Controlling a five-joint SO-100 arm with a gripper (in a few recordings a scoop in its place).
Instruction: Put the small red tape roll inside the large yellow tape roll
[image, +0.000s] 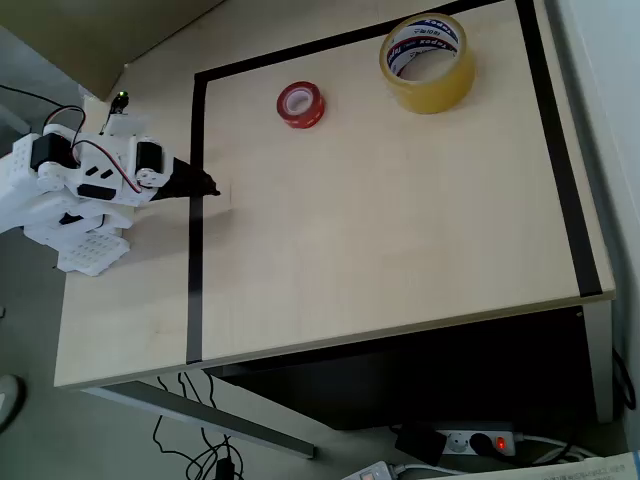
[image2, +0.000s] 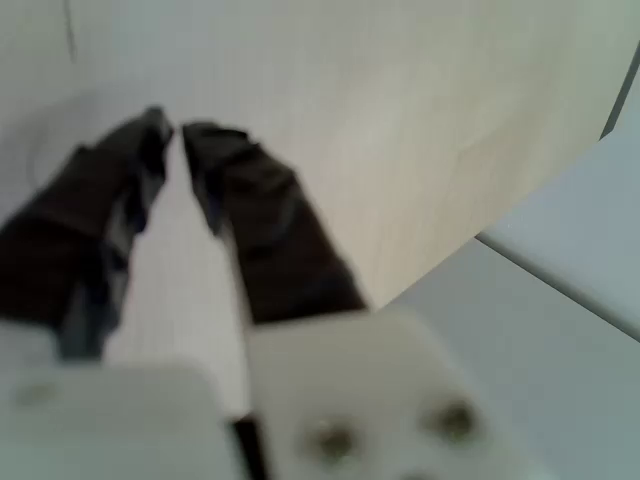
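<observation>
The small red tape roll (image: 301, 104) lies flat on the pale wooden table (image: 380, 240), towards the back and left of centre in the overhead view. The large yellow tape roll (image: 427, 60) stands at the back right, its white printed core facing up, well apart from the red one. My gripper (image: 210, 188) is at the table's left side, low over the black border line and well short of the red roll. In the wrist view its black fingers (image2: 270, 220) meet at their tips, and the gripper (image2: 175, 130) is shut with nothing in it.
A black tape line (image: 196, 200) frames the work area on the left, back and right. The white arm base (image: 80, 190) sits at the table's left edge. The table's front edge (image: 330, 335) drops to a floor with cables and a power strip (image: 470, 440).
</observation>
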